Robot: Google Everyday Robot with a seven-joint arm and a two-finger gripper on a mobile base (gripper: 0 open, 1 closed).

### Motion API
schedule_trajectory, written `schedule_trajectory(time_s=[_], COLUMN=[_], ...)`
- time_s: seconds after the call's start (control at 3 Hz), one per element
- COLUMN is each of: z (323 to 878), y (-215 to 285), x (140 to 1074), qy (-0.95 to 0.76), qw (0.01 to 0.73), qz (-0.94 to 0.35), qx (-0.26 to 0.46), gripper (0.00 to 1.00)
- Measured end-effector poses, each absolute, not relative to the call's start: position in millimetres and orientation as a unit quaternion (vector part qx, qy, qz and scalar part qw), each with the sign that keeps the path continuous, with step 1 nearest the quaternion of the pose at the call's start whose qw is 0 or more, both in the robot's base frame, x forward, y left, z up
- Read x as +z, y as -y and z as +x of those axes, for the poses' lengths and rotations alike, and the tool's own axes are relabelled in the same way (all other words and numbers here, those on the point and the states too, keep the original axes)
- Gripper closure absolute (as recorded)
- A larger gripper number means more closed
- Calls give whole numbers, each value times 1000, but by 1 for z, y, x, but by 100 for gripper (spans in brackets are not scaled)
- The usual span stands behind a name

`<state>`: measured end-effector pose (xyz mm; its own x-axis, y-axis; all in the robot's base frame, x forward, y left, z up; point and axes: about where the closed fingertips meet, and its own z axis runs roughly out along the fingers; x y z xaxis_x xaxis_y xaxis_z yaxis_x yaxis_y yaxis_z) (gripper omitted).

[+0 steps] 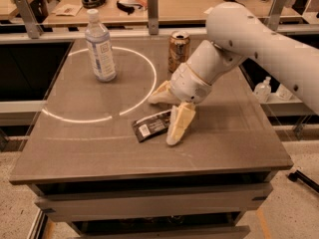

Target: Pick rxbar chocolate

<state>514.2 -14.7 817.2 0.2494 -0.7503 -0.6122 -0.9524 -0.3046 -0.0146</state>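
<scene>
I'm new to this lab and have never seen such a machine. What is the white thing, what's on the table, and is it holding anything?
The white shape is a robot arm reaching in from the picture's right. At its end is the hand, its two cream fingers spread open. The one camera looks down on a grey-brown table from above its front edge. On it stand a clear plastic bottle and a copper-coloured drink can; a black rxbar chocolate lies flat nearer the front. The hand holds nothing yet: its fingers straddle the bar's right end.
</scene>
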Motion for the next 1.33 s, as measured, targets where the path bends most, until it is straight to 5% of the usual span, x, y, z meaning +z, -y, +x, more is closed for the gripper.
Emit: schedule_trajectory(time_s=[1.0, 1.33], z=[513, 513], y=[14, 14], x=[822, 824], qy=[-556, -556], qw=[181, 181], qz=[-766, -766], qx=[268, 268], gripper=[88, 100])
